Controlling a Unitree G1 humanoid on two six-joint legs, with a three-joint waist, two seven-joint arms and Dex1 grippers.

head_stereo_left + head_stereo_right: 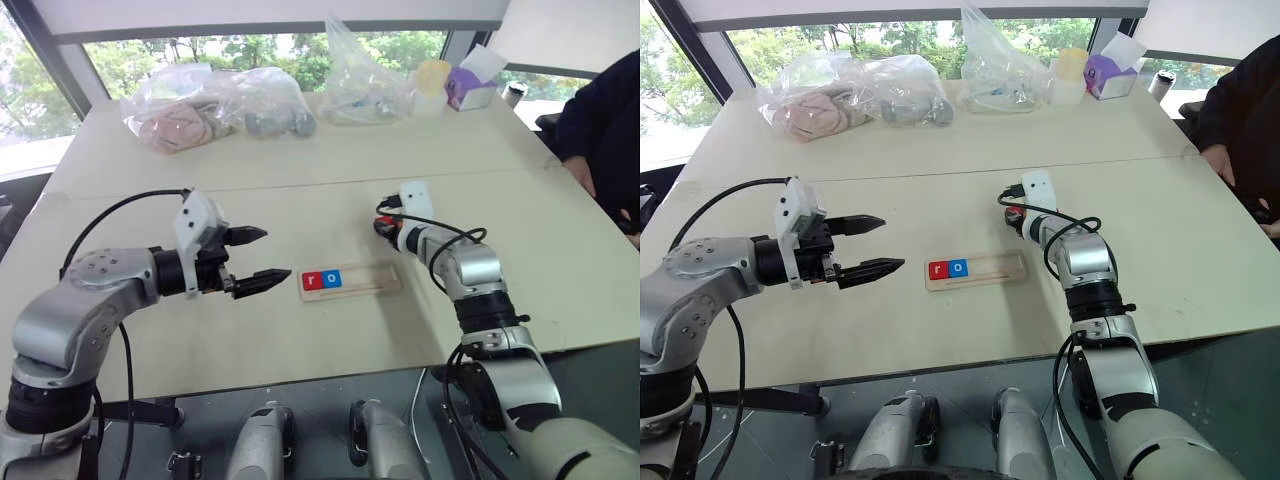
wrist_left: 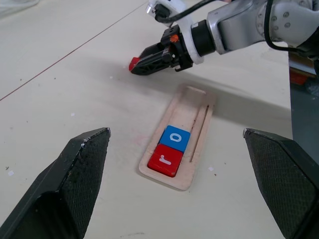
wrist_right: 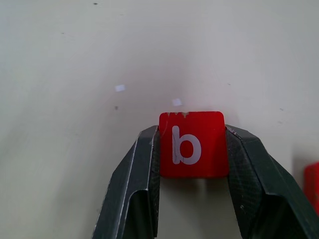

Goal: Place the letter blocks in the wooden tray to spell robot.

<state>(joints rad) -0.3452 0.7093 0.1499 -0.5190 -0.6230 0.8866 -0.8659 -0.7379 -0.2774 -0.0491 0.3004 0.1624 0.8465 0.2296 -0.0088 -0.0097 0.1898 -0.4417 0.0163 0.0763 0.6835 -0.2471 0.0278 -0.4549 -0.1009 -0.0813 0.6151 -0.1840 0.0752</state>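
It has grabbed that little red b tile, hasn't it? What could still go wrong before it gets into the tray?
The right gripper pinches the red b tile only by its two side edges, so it might slip or twist when lifted. The wooden tray already holds the r tile and o tile side by side; the b might nudge them or catch the rim. Another red tile lies beside the gripper and might get bumped.
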